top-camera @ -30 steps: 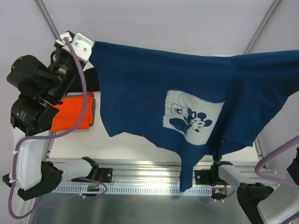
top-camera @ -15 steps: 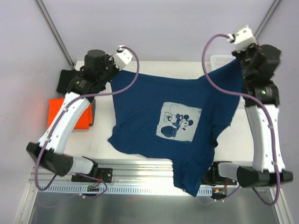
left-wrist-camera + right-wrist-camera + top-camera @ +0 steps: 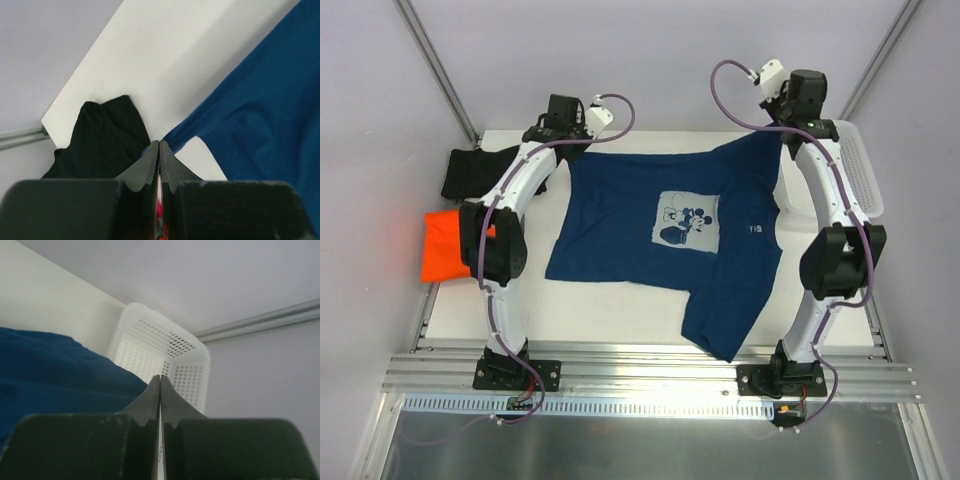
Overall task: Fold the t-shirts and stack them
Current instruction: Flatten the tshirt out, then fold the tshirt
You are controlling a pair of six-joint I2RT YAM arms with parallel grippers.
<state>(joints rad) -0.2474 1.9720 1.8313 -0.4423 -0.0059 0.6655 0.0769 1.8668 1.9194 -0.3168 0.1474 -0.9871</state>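
Observation:
The navy blue t-shirt [image 3: 660, 235] with a white print lies partly on the white table [image 3: 610, 310], its far corners held in the air, and one sleeve reaches toward the near edge. My left gripper [image 3: 570, 150] is shut on its far left corner; in the left wrist view the blue cloth [image 3: 250, 115] runs into the closed tips of the gripper [image 3: 159, 142]. My right gripper [image 3: 775, 135] is shut at the shirt's far right corner, with the shirt [image 3: 55, 370] against its left finger [image 3: 160, 376]. The black t-shirt [image 3: 470, 172] and the orange t-shirt [image 3: 445, 245] lie at the table's left edge.
A white lattice basket [image 3: 865, 165] stands at the right edge of the table, just beyond my right gripper; it also shows in the right wrist view [image 3: 170, 355]. Aluminium rails [image 3: 650, 375] run along the near edge. Frame posts [image 3: 435, 65] rise at the back corners.
Both arms have swung away from the camera to the far side and lowered the navy t-shirt from hanging stretched in the air to lying partly on the table, its far corners still held in the air.

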